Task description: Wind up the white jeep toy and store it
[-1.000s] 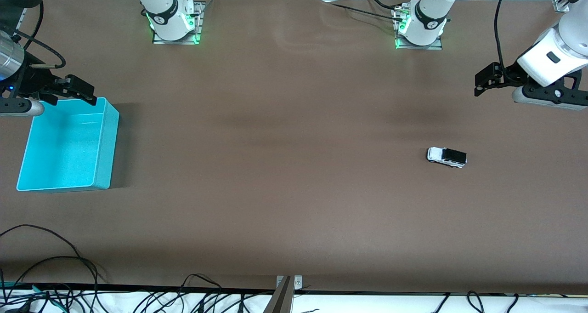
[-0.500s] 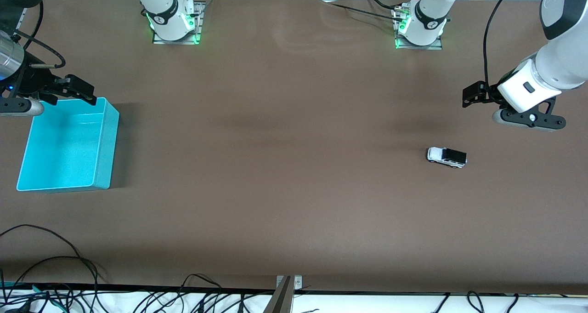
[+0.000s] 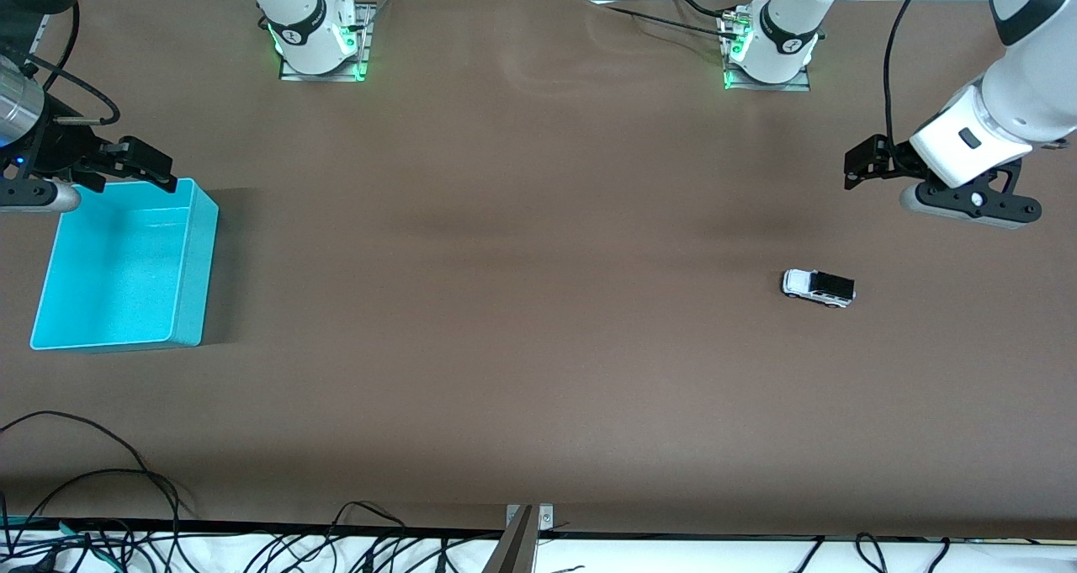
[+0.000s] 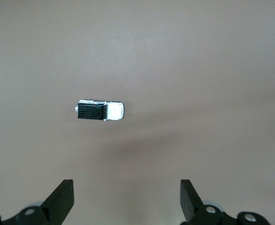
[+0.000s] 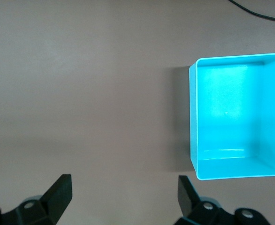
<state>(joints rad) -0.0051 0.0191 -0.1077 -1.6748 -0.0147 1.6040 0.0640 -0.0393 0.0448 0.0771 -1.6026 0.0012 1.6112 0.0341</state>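
We see the jeep (image 3: pixel 819 288) (image 4: pixel 100 111) resting upright on its small dark wheels on the brown table, toward the left arm's end. It is a tiny white toy with a white hood and a black roof and rear section. Its length runs roughly along the table, hood pointing toward the right arm's end. Nothing touches it.

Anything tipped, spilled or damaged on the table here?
Nothing stands out. The white jeep toy sits upright on its wheels on the table, and the cyan bin stands upright and empty at the right arm's end.
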